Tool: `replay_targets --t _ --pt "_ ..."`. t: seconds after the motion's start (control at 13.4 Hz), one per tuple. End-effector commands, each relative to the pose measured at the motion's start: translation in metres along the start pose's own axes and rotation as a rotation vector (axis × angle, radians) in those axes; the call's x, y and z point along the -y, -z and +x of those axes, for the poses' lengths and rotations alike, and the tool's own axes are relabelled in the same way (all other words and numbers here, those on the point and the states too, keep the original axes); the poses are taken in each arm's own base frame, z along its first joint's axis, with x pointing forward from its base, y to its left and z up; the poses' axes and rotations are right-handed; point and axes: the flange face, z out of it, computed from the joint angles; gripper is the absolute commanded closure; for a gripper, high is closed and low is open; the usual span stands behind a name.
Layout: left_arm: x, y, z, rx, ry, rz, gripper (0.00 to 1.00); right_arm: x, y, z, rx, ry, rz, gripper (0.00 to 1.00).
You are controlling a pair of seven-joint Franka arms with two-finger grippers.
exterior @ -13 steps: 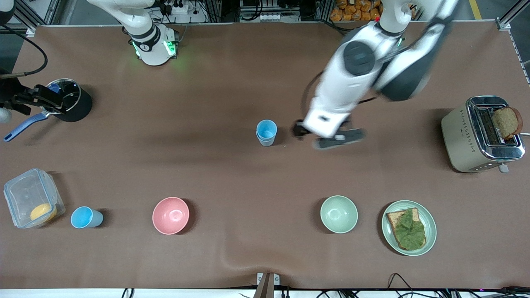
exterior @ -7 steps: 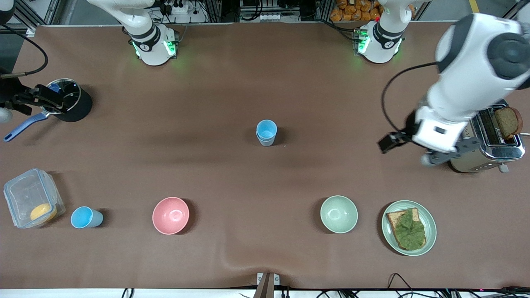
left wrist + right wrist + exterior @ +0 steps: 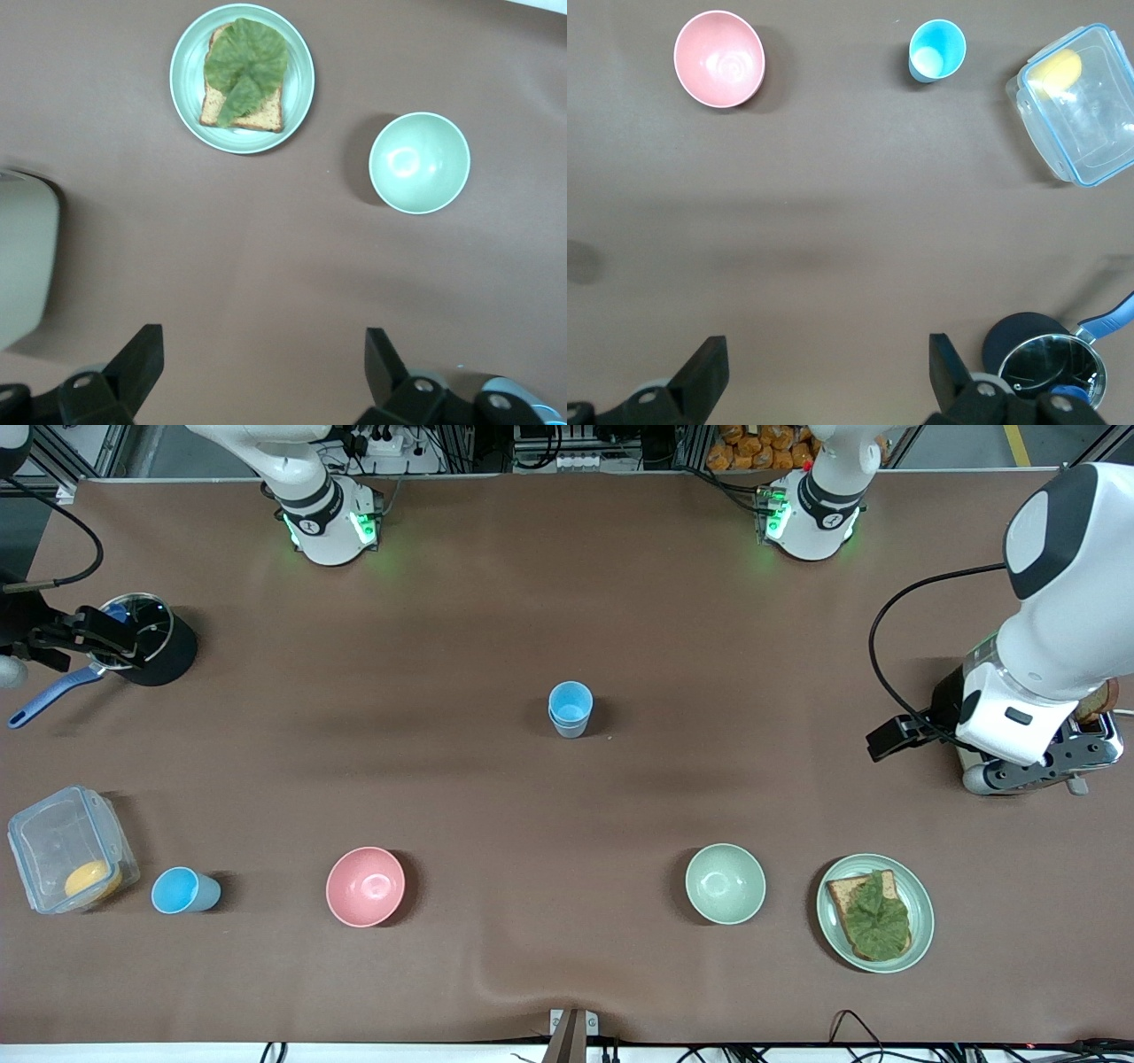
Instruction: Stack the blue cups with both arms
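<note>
The right gripper (image 3: 824, 354) hangs by the pot (image 3: 146, 642) at the right arm's end of the table, jaws spread wide and empty. The lone blue cup (image 3: 183, 891) stands upright just beside the clear container (image 3: 62, 850), nearer the front camera than the pot. It looks like the right arm's job. The nested cups (image 3: 570, 708) sit mid-table. The left gripper (image 3: 261, 343), open too, hovers over bare table between the toaster (image 3: 22, 257) and the nested cups, well apart from both

Two blue cups (image 3: 570, 708) nested upright mid-table — third cup (image 3: 182, 890) apart.
</note>
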Motion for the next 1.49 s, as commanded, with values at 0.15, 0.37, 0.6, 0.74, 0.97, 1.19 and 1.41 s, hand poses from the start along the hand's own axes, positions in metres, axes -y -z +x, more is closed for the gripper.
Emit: replay_targets --t 0.15,0.37,0.6,0.74,0.97,1.19,1.41 --pt "0.030 0.041 0.004 -0.033 -0.129 0.062 0.00 -0.001 -0.001 0.000 0.003 0.006 0.018 0.00" --pt "0.063 0.078 -0.021 -0.014 -0.160 0.037 0.00 -0.002 -0.002 0.000 0.006 0.003 0.019 0.00" --pt "0.091 0.084 -0.041 0.009 -0.153 -0.020 0.00 -0.002 -0.003 0.001 0.008 0.005 0.019 0.00" --pt "0.082 0.086 -0.045 0.005 -0.188 -0.016 0.00 -0.002 -0.004 0.001 0.009 0.005 0.019 0.00" --pt "0.074 0.092 -0.050 0.001 -0.198 -0.018 0.00 0.000 -0.004 0.002 0.003 0.011 0.018 0.00" --pt "0.071 0.092 -0.054 0.016 -0.202 -0.014 0.00 0.000 -0.003 0.003 0.005 0.012 0.017 0.00" --pt "0.070 0.095 -0.056 0.023 -0.196 -0.012 0.00 -0.001 -0.003 0.003 0.005 0.011 0.017 0.00"
